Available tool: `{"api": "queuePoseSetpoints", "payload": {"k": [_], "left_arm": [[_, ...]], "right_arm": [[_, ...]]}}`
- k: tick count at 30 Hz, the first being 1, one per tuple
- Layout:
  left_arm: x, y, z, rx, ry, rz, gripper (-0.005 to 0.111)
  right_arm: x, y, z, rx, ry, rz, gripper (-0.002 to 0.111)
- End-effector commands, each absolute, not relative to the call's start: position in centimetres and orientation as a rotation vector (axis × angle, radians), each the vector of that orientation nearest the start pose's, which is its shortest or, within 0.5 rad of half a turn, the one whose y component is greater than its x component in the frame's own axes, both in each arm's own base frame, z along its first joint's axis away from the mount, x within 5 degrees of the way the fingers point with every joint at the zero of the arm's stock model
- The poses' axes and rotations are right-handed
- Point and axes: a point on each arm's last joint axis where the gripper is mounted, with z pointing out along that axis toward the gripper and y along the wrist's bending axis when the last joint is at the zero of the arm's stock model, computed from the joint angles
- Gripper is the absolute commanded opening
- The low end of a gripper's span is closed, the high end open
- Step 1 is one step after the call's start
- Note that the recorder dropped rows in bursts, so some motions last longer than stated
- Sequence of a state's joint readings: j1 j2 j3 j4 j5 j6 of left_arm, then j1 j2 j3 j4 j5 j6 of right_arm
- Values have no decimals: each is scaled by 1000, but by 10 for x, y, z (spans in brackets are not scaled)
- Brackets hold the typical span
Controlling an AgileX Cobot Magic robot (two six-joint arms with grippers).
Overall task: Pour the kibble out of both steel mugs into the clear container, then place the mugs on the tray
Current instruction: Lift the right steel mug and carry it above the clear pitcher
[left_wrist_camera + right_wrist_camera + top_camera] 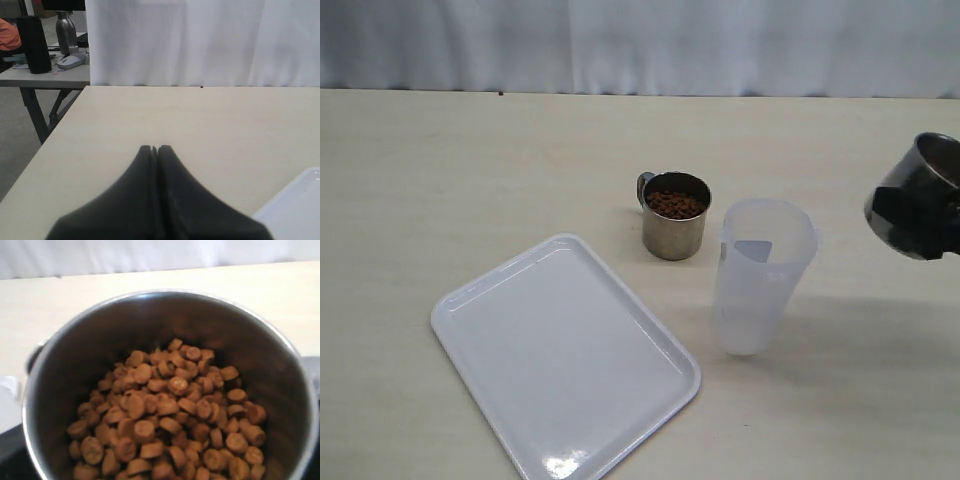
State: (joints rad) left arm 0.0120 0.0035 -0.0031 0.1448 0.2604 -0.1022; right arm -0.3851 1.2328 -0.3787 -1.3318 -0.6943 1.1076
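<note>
Gripping one steel mug, the right gripper (918, 216) has its dark fingers clamped on the body of the held mug (942, 162) at the right edge of the exterior view. Part of both is cut off by the frame. The held mug appears tilted and hangs above the table (470, 170), to the right of the clear container (761, 280) and apart from it. The right wrist view looks straight into this mug: its steel wall (150, 320) rings a heap of kibble (170, 415), round reddish-brown pellets that cover the bottom.

The left gripper (154, 149) is clenched on nothing, with its two black fingers (142, 170) pressed flat together at the tips. It sits low over bare table, and a white corner of the tray (295, 205) shows just beside it. This gripper does not appear in the exterior view.

The standing mug (675, 238) is upright near the middle of the table, with its loop handle (645, 185) turned to the far left. It holds kibble (674, 204) well below the rim. The clear container stands upright just to its right and slightly nearer the camera, not touching it. The tray (560, 360) lies flat at the near left, set at an angle to the table edge, apart from the mug and the container. A white curtain (720, 40) closes off the far side.
</note>
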Motion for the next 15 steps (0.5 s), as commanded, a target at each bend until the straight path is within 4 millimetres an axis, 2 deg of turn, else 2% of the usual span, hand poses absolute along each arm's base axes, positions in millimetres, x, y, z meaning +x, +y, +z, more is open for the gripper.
{"api": "queuePoseSetpoints", "payload": {"k": [1, 4, 6, 9, 12, 15], "left_arm": [[55, 4, 190, -2, 1737, 68, 0], [55, 4, 190, -2, 1737, 68, 0], [55, 4, 190, -2, 1737, 68, 0], [55, 4, 190, -2, 1737, 68, 0], [55, 4, 190, -2, 1737, 68, 0], [55, 4, 190, -2, 1737, 68, 0]], "right_arm": [[201, -30, 218, -87, 2032, 193, 5], [199, -12, 225, -143, 2058, 6, 5], [201, -4, 228, -174, 2070, -37, 5], [201, 18, 232, -364, 2098, -124, 5], [201, 26, 236, -430, 2123, -201, 5], [200, 40, 239, -587, 2056, -229, 5]]}}
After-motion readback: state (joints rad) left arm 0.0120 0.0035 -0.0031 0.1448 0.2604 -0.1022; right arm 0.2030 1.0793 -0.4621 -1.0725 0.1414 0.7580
